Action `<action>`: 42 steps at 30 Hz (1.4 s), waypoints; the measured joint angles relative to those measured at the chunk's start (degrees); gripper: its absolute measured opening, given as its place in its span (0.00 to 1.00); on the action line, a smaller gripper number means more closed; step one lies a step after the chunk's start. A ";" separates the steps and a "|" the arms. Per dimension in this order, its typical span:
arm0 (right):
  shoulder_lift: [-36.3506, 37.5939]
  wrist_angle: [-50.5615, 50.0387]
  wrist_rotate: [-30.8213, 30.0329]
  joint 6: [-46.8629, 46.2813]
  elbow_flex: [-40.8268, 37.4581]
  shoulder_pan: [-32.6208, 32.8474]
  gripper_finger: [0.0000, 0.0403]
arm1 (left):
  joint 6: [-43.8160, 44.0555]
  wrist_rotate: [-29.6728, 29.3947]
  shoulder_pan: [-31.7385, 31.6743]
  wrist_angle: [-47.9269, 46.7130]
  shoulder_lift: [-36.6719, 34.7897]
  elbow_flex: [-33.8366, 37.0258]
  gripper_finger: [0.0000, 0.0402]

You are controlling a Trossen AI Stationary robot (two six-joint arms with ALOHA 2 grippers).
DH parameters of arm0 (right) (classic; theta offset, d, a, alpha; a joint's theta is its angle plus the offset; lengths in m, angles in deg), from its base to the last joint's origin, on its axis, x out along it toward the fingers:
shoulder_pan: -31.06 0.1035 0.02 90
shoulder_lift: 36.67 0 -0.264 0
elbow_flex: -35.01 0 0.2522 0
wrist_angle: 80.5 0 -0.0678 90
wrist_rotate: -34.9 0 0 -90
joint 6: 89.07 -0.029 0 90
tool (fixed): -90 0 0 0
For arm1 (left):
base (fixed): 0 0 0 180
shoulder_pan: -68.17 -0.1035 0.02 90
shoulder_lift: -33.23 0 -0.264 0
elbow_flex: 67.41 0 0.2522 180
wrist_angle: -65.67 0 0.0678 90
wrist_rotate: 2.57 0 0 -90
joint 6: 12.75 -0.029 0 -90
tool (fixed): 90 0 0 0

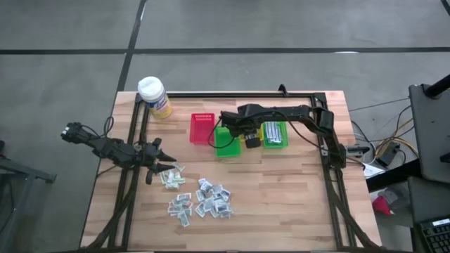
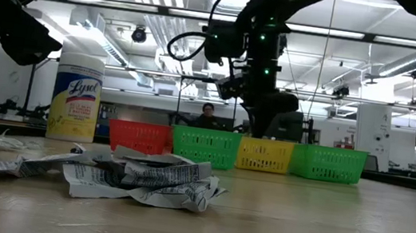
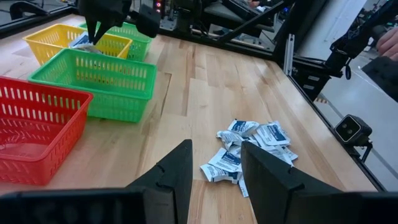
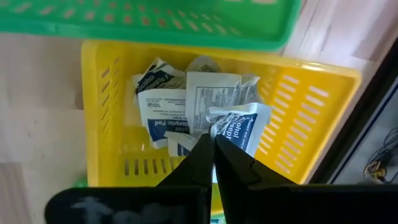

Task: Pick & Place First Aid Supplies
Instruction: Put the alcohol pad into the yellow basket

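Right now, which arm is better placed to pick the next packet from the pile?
Left. Its end effector, fingers apart, hovers beside the loose packets on the table. The right end effector is shut on a packet above the yellow bin, mid-delivery.

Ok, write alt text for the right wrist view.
The right gripper hangs over a yellow bin, its two dark fingers pressed together on the edge of a white packet printed in blue. Several more white packets lie inside the bin. A green bin borders it, with bare wooden table alongside.
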 joint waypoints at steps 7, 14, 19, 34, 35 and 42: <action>0.00 1.92 0.01 -0.01 -0.62 -0.11 0.02 | 0.02 0.00 0.00 0.00 0.00 -0.01 0.33; 0.00 3.05 3.74 0.86 -0.59 -0.54 0.02 | 0.00 0.00 0.02 0.00 0.00 -0.01 0.33; 0.00 3.04 4.51 1.03 -0.59 -1.00 0.06 | 0.01 0.00 0.01 -0.01 0.00 -0.01 0.33; 0.00 0.37 3.96 0.81 1.00 -1.25 0.32 | 0.01 0.00 0.01 -0.01 -0.01 0.00 0.33; 0.02 -0.21 3.93 0.63 1.47 -1.20 0.33 | 0.00 0.00 0.01 -0.01 0.00 0.00 0.33; 0.20 -5.37 4.01 -5.05 6.18 -0.83 0.37 | 0.00 -0.01 0.00 0.00 0.00 -0.01 0.33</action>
